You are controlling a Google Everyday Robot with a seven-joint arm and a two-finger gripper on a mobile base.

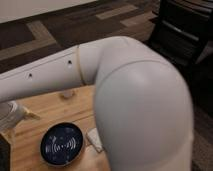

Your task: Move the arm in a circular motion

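The glossy white arm [135, 100] fills most of the camera view. A bulbous joint bulges in the foreground at the right. A long segment with small dark dots [45, 75] reaches left across the wooden table [35, 107]. The small pale gripper [11, 116] hangs at the far left edge, above the table's left side and beside a dark blue plate [61, 145]. It holds nothing that I can see.
A small white cup [67, 93] peeks out under the arm at the table's back edge. A pale flat packet [94, 139] lies right of the plate. Dark patterned carpet [60, 25] surrounds the table. A black chair [182, 30] stands at the back right.
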